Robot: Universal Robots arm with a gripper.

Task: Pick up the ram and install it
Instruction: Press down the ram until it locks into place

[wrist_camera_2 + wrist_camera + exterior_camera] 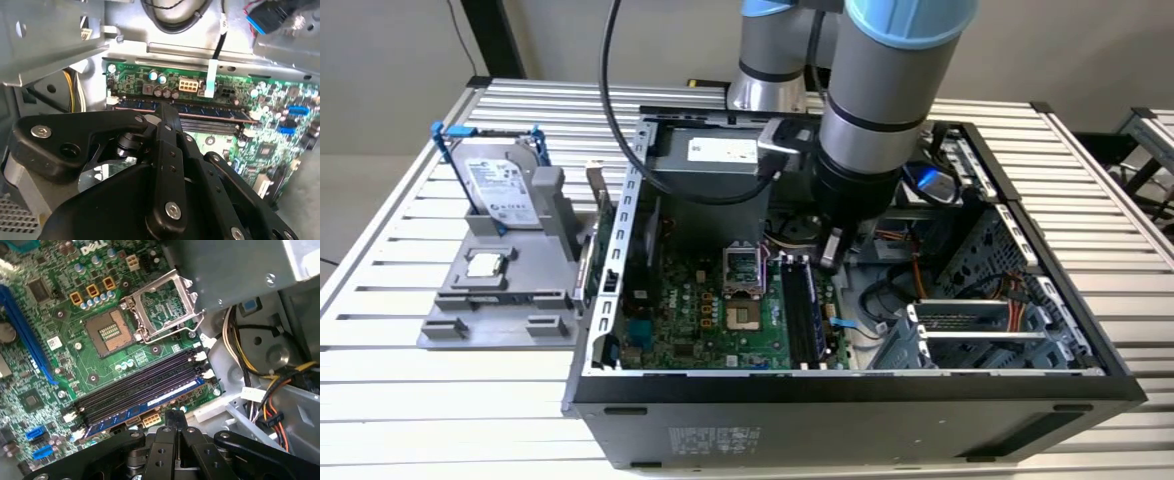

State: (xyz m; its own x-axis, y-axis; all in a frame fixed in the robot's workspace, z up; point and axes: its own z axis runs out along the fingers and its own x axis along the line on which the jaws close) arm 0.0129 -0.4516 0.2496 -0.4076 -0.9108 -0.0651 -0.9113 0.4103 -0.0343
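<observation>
Arm [887, 110] reaches down into the open PC case [854, 385] sitting on the slatted desk [400, 400]. Pincer [833, 250] hangs just above the far end of the memory slots, at the motherboard [707, 310] edge nearest the exterior view's right.

Pincer [175, 416] fingers are pressed together, nothing between them; in both wrist views the black fingers meet at the tip. In the second wrist view the closed tip [167, 107] sits right over the ram [200, 111], touching or just above its top edge, can't tell which.

Ram [150, 402] lies in the outermost slot, blue-green stick with a pale label, seated along the slot's length, parallel to the empty dark slots [140, 382] beside it. In the exterior view it [829, 320] shows as a thin blue strip on the slot bank's right side. White latches [201, 356] at the slot ends; whether they're shut I can't tell.

CPU socket [107, 332] is open and bare, its metal frame [162, 305] flipped up next to it.

Outside the case, on the exterior view's left, a grey holder [500, 295] carries a hard drive [500, 190] standing upright with blue rails and a small square processor [484, 264] lying flat in front of it. Orange and yellow cables [270, 405] bundle near the case wall.
</observation>
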